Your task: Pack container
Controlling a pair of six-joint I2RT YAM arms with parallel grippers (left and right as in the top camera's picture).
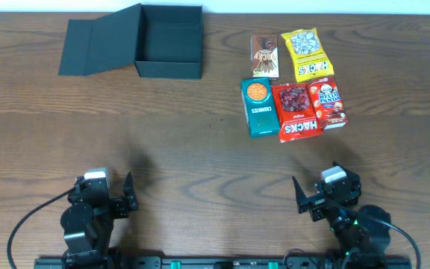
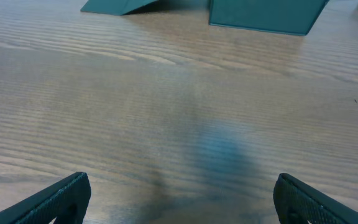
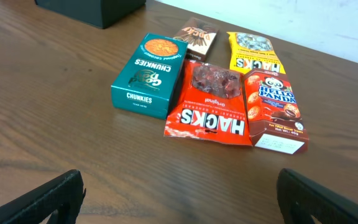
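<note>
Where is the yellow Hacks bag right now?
In the overhead view the yellow Hacks bag lies on the robot's right, at the back of the snack group, right of the brown snack packet and just behind the Hello Panda box.

1. Snacks on the bench (image 3: 42, 118): a teal cookie box (image 3: 149, 76), a red candy packet (image 3: 210, 102) touching it, and a panda biscuit box (image 3: 273, 112) beside that.
2. A yellow bag (image 3: 252, 53) and a brown packet (image 3: 197, 36) sit behind them.
3. A corner of the black box (image 3: 98, 9) shows top left.
4. The right pincer (image 3: 179, 202) is spread wide.
</note>
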